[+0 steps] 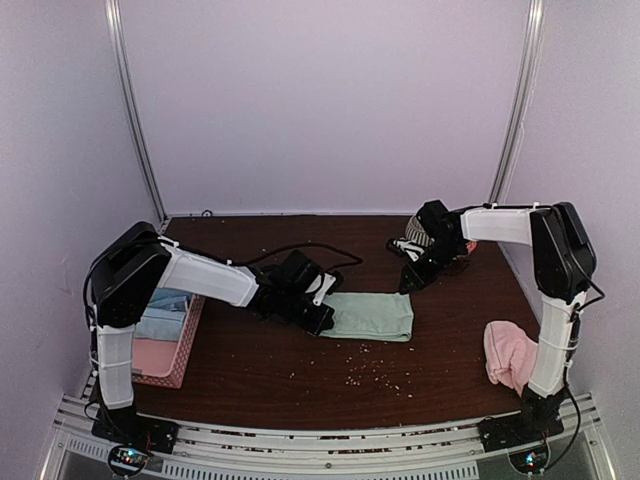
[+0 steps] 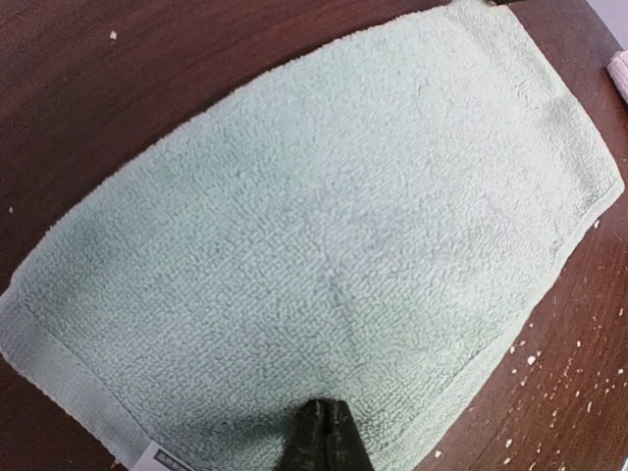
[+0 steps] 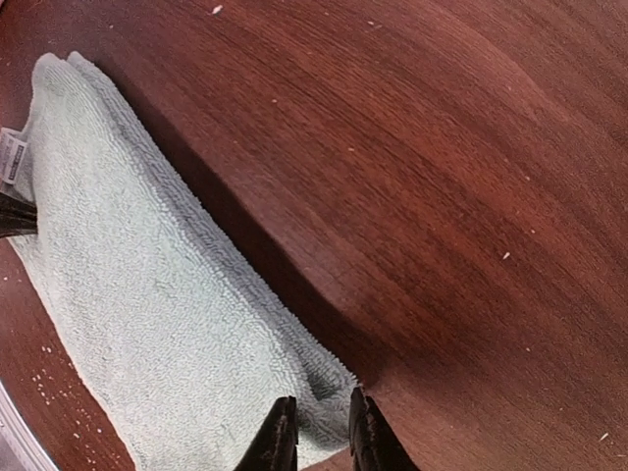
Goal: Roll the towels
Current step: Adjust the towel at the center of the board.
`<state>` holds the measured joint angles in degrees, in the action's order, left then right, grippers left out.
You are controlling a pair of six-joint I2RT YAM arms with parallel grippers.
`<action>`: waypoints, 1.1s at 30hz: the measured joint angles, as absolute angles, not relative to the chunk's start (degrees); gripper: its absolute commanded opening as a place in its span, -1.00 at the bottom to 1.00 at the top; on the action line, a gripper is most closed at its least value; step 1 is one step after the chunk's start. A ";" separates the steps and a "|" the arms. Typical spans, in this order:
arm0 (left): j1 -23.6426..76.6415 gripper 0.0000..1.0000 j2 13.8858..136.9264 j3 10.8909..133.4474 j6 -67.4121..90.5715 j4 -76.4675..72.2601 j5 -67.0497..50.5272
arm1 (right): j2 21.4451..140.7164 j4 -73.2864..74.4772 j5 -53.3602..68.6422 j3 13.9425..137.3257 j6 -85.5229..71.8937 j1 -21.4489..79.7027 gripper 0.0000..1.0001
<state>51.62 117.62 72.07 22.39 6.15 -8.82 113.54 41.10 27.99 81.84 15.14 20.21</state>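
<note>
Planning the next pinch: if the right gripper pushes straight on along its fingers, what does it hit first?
Most likely the corner of the mint green towel, just ahead of the right gripper; depth is unclear, so possibly the bare table beside it.

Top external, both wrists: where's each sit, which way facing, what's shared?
Top external: above and behind the bases, looking down over the table; both arms show, left gripper and right gripper at the green towel.
Left wrist: on the left arm, looking down on the towel; its shut fingertips at the bottom.
Right wrist: on the right arm, looking down at the towel's corner and bare wood; its fingertips, narrowly apart, at the bottom.
Shared: the green towel, in all three.
</note>
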 measured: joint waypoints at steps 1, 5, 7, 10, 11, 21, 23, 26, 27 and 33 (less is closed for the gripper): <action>51.40 -1.00 118.06 72.82 22.22 6.55 -8.67 | 113.80 40.82 27.29 81.78 15.07 20.21 -0.63; 50.15 -1.00 118.80 74.70 20.95 8.32 -6.90 | 113.99 39.62 25.08 80.14 14.90 20.10 -0.65; 48.77 -1.00 118.98 75.31 20.08 8.93 -6.37 | 113.86 39.13 24.36 77.76 14.85 20.10 -0.66; 46.41 -1.00 119.98 77.23 18.59 9.93 -5.98 | 112.07 38.76 24.84 74.19 15.07 20.05 -0.66; 45.43 -1.00 120.84 78.87 17.89 10.85 -5.76 | 111.22 39.29 25.39 73.21 15.22 20.08 -0.65; 41.98 -1.00 123.39 90.70 12.01 16.36 -7.92 | 104.01 48.36 32.12 70.94 17.87 18.15 -0.49; 43.72 -1.00 121.23 89.36 11.88 15.57 -11.42 | 102.08 47.70 33.54 70.94 17.85 15.86 -0.49; 47.79 -1.00 119.11 88.14 11.86 13.32 -16.99 | 101.25 45.54 36.12 70.87 17.72 11.84 -0.49; 49.06 -1.00 118.93 88.14 11.86 12.71 -18.35 | 101.54 44.38 36.86 70.65 17.58 10.83 -0.49; 57.25 -1.00 122.37 89.95 11.42 11.40 -25.87 | 102.96 42.33 39.05 70.43 17.56 8.21 -0.53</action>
<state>57.25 122.37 89.95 11.42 11.40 -25.87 102.96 42.33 39.05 70.43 17.56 8.21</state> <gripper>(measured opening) 0.002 0.247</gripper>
